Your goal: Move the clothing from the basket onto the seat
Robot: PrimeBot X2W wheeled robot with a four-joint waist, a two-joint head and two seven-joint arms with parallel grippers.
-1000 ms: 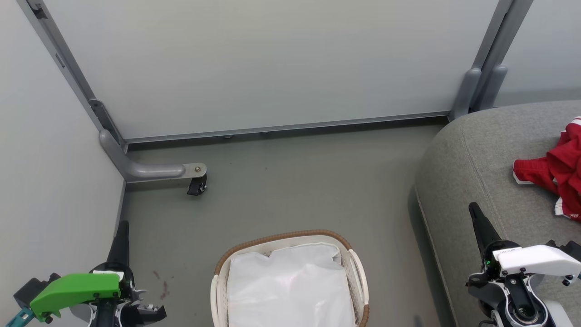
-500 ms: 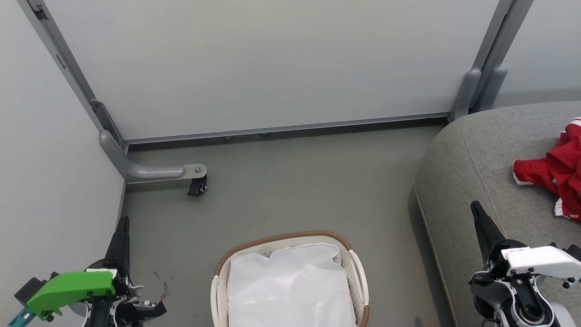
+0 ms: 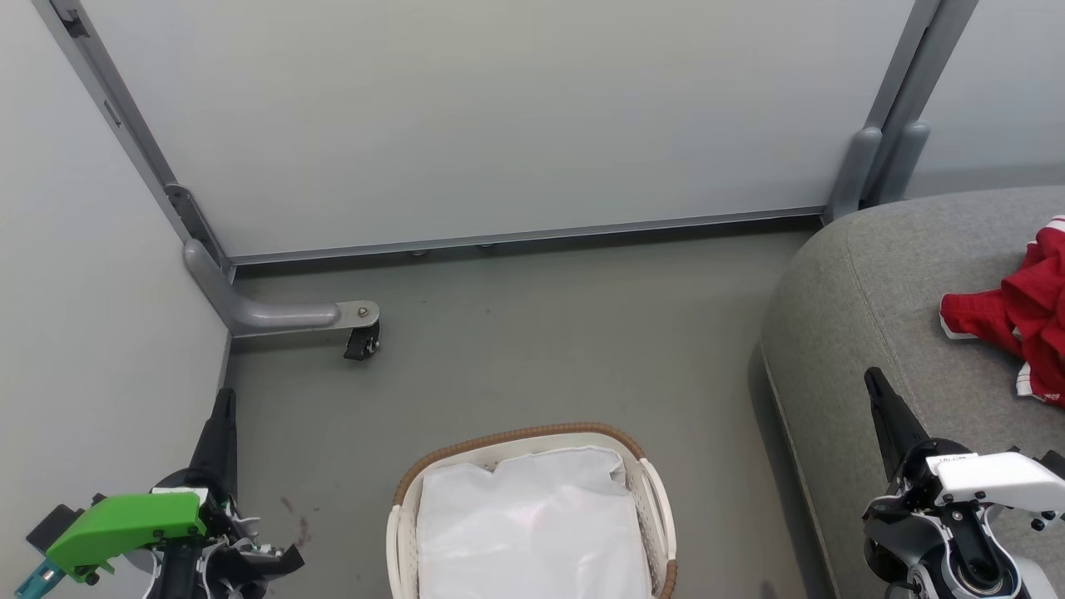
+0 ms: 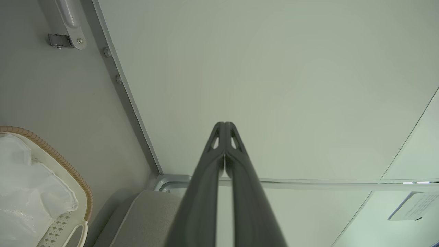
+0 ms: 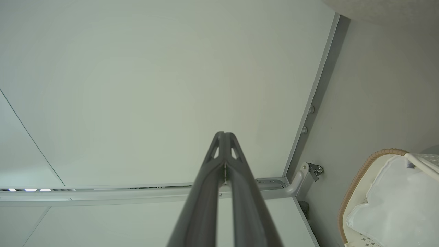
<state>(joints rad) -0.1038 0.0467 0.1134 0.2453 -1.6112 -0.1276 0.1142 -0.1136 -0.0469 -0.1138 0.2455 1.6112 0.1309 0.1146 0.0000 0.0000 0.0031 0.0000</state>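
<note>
The red clothing [image 3: 1019, 320] with white trim lies bunched on the grey seat [image 3: 874, 283] at the right edge of the head view. At bottom centre, the white basket [image 3: 641, 453] with its brown woven rim holds just its white liner [image 3: 532, 524]. My left gripper [image 3: 223, 399] is shut at lower left, beside the basket and apart from it. My right gripper [image 3: 871, 378] is shut at lower right, over the seat's front part, short of the clothing. Both wrist views show the fingers pressed together with nothing between them: left gripper [image 4: 224, 124], right gripper [image 5: 224, 133].
Pale partition panels [image 3: 499, 116] close off the back and left. A grey bracket foot with a small black caster [image 3: 362, 339] sits on the grey floor at left. Open floor [image 3: 541, 333] lies between the basket, the panels and the seat.
Both grippers have risen slightly; the left fingertip shifted a little upward. Basket, clothing and seat have not moved.
</note>
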